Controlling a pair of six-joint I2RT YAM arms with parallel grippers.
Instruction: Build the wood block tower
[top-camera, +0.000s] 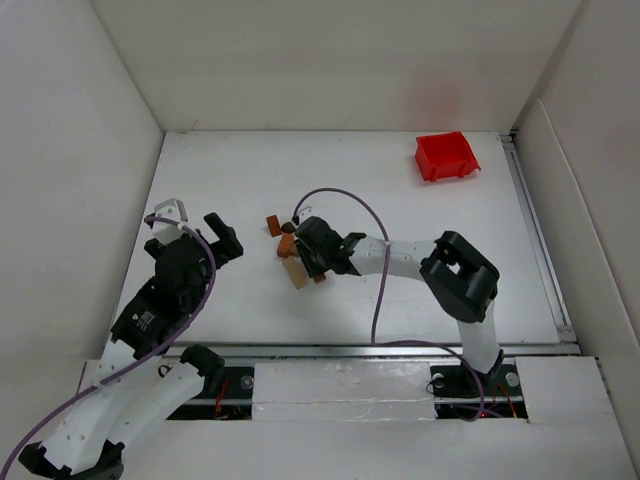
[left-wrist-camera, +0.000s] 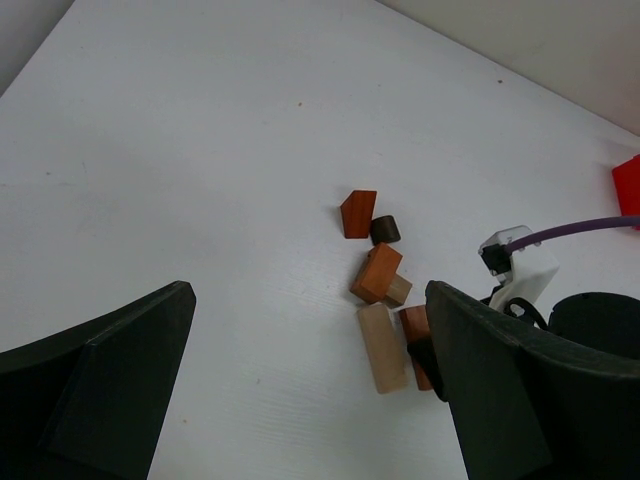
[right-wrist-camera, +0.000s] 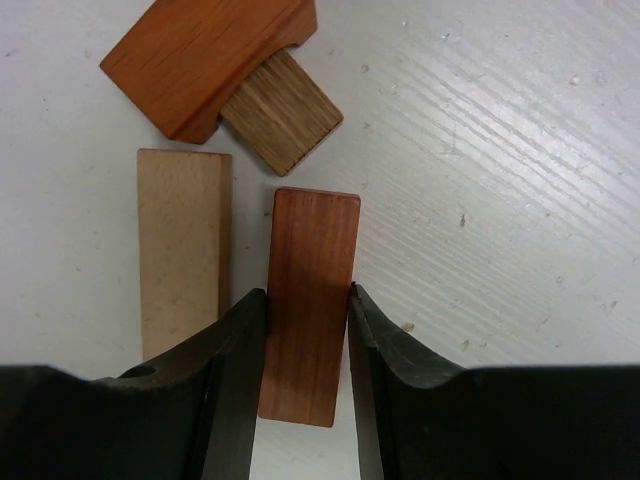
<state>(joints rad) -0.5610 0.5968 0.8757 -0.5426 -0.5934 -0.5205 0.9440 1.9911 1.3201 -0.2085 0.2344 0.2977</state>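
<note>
Right claw: my right gripper (right-wrist-camera: 305, 305) is pinched narrow on the reddish plank (right-wrist-camera: 312, 240), one finger flat against each long side of its near half.
Plank height: I can't tell if the reddish plank rests on the table (top-camera: 430, 290) or hangs just off it.
Left claw: my left gripper (left-wrist-camera: 308, 330) is spread wide with nothing held between the fingers. It is well apart from the reddish plank and faces it.
Beside plank: the tan plank (right-wrist-camera: 180, 240) lies flat, parallel to the reddish plank. One finger fills the narrow gap between them.
Past plank's far end: the orange block (right-wrist-camera: 205, 55) lies over one end of a grainy tan block (right-wrist-camera: 282, 115), whose corner is just short of the reddish plank.
Farther out: a red-brown wedge (left-wrist-camera: 357, 213) and a small dark block (left-wrist-camera: 385, 230) sit close together beyond the orange block.
Tower: the pieces lie in a loose cluster round the reddish plank.
Open room: there is bare table on the plank's side away from the tan plank.
Edges: the white walls (top-camera: 110, 150) and the red bin (top-camera: 446, 157) are well apart from the plank.
Hidden: the top view has the gripper covering most of the reddish plank. The wrist view cuts the orange block at the frame's top. My left finger (left-wrist-camera: 510, 390) blocks part of the plank.
Cable: the purple cable (top-camera: 376, 270) loops over the right arm behind the plank.
</note>
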